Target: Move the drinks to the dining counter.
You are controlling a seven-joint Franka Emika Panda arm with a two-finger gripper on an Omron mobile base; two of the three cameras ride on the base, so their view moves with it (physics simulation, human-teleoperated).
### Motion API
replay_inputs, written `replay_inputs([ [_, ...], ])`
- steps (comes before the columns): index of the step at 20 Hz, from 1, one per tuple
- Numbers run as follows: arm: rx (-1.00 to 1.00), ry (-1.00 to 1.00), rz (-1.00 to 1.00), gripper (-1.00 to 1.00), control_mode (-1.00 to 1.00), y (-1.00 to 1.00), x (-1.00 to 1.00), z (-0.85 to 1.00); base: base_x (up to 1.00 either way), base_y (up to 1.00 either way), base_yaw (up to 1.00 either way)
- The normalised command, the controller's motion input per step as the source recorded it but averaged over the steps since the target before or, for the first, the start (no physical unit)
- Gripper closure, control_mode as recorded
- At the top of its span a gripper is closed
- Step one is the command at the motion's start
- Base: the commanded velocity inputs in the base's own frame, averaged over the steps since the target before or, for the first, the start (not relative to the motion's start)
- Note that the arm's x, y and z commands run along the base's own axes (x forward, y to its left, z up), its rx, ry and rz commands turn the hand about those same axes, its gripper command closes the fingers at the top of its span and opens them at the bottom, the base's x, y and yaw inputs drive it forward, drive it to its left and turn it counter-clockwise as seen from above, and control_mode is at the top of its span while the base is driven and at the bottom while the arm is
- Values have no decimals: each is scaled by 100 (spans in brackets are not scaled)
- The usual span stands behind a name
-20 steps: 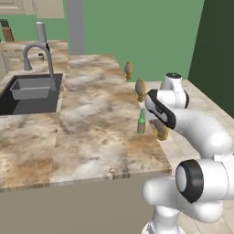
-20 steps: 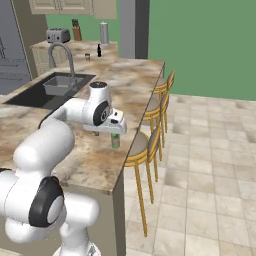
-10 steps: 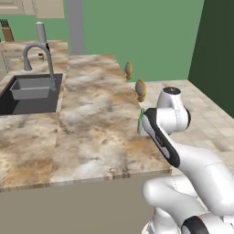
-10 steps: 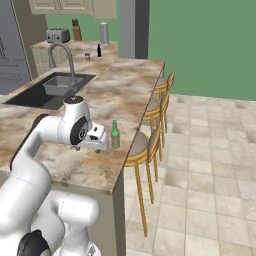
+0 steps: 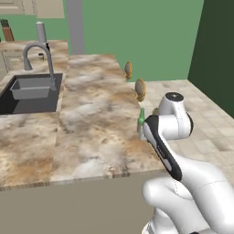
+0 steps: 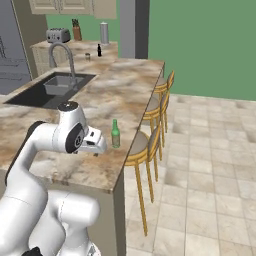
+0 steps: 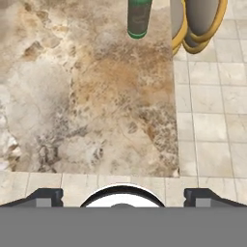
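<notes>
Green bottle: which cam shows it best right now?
Right base view: the green bottle stands upright and unblocked, neck to base, on the dining counter near the stool-side edge. Left base view: the arm clips its right side, the neck and most of the body showing. Hand view: just its lower body at the frame's top.

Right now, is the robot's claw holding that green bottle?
No. The green bottle stands upright by itself on the dining counter, and the open gripper is beside it, not touching.
</notes>
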Motion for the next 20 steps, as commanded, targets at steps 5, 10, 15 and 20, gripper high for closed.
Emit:
replay_inputs([
  [5,0,0,0,-100,100,0,0,0,-97,11,-5],
  [10,0,0,0,-100,100,0,0,0,-100,86,-7],
  [15,0,0,0,-100,100,0,0,0,-64,100,0],
  [20,0,0,0,-100,100,0,0,0,-23,100,0],
])
